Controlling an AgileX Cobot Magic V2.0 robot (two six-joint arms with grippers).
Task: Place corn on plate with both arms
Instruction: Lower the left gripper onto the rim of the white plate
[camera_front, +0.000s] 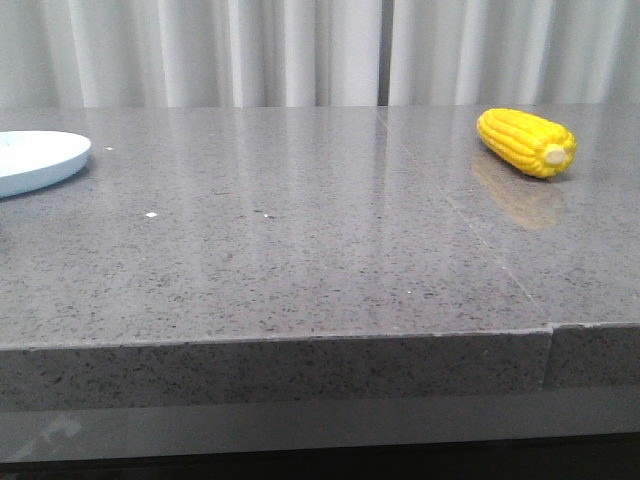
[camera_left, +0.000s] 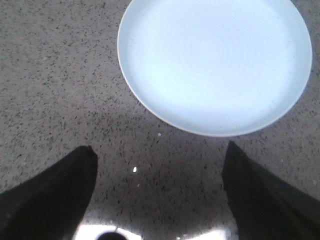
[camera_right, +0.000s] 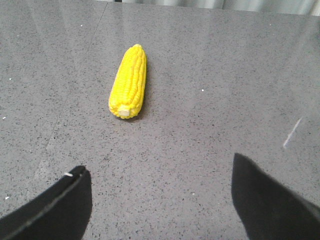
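Observation:
The yellow corn lies on its side at the far right of the grey table, its pale cut end toward the camera. It also shows in the right wrist view, ahead of my right gripper, which is open, empty and apart from it. The pale-blue plate sits at the far left, cut by the frame edge. In the left wrist view the plate is empty, just ahead of my open, empty left gripper. Neither gripper shows in the front view.
The grey speckled table has a seam running from back to front on the right side, and a front edge. White curtains hang behind the table.

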